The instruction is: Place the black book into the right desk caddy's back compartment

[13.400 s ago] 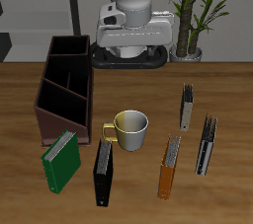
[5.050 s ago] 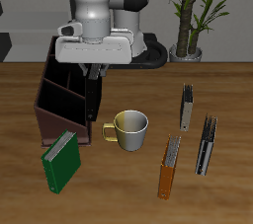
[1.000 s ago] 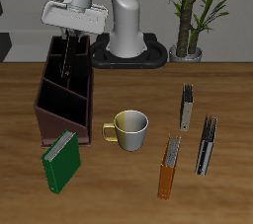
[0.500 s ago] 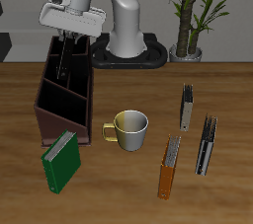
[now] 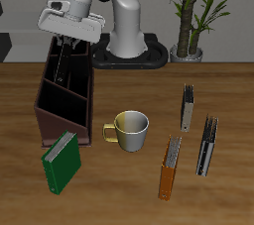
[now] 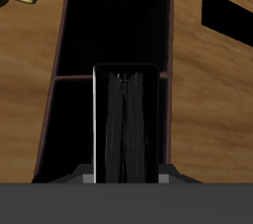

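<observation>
The right desk caddy [image 5: 42,98] is a long maroon-brown box with black sections, and it also shows in the wrist view [image 6: 61,33]. My gripper [image 5: 65,43] hangs near its taller end, farthest from the table's front edge. It is shut on the black book [image 5: 63,66], which hangs upright over the middle compartment. In the wrist view the black book [image 6: 126,124] stands between my fingers [image 6: 91,178], over the middle compartment. The book's lower end shows in the exterior view.
A yellow mug [image 5: 131,130] stands beside the caddy. A green book [image 5: 61,160] leans at the caddy's front end. An orange book [image 5: 170,167] and two dark grey books [image 5: 187,107] [image 5: 206,146] stand to the right of the mug. A potted plant [image 5: 189,11] stands at the back.
Over the last second my gripper has tilted and shifted slightly sideways, away from the mug, with the black book still in it. Earlier it lifted that book from beside the mug.
</observation>
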